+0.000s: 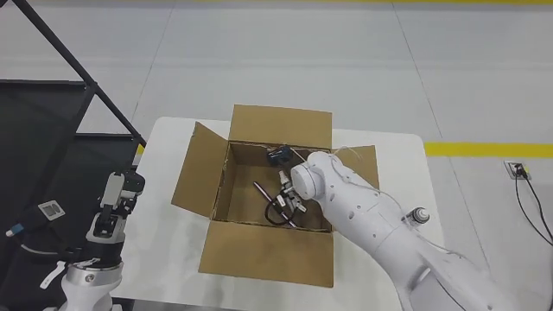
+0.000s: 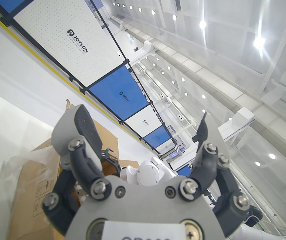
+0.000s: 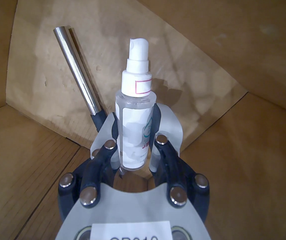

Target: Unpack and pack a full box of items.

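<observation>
**A:** What is on the table [image 1: 173, 255]?

**B:** A brown cardboard box [image 1: 268, 255], standing on the white tabletop. All four flaps are folded outward, so the top is open.

**A:** Where are the arms?

**B:** The right arm bends down into the box from its right side. The right gripper [image 3: 135, 119] is low inside, between the brown walls.

**A:** Does it have hold of anything?

**B:** Yes. Its two fingers are drawn in against the sides of a spray bottle [image 3: 135, 101] and clasp the lower part of the body. The bottle is clear plastic with a white label and a white pump head. The head points away from the gripper, toward the cardboard.

**A:** Is anything else in the box?

**B:** A shiny metal rod [image 3: 75, 71] with a dark end lies just beside the bottle, at a slant on the cardboard. I cannot tell whether the two touch.

**A:** And the left arm?

**B:** It is outside the box, at the table's left edge, near the left flap. The left gripper [image 2: 143, 123] tilts up toward the ceiling. Its fingers are spread wide with nothing between them.
</observation>
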Controlling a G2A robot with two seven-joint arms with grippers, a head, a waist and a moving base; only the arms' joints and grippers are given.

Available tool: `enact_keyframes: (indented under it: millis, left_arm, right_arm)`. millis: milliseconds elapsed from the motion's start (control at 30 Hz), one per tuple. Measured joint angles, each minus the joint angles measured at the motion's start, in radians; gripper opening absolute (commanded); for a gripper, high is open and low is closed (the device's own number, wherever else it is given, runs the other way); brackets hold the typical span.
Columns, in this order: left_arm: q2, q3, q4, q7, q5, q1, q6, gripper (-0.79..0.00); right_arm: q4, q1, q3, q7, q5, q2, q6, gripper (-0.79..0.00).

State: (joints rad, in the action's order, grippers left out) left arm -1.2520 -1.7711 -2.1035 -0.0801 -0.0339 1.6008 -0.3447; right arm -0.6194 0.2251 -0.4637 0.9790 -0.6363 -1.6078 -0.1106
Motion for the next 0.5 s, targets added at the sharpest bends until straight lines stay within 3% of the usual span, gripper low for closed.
enact_keyframes:
  millis: [500]
  left_arm:
    - [0.0, 0.0, 0.0, 0.0, 0.0, 0.0, 0.0, 0.0]
  right_arm:
    - [0.163, -0.042, 0.01, -0.03, 0.0, -0.085, 0.071, -0.529]
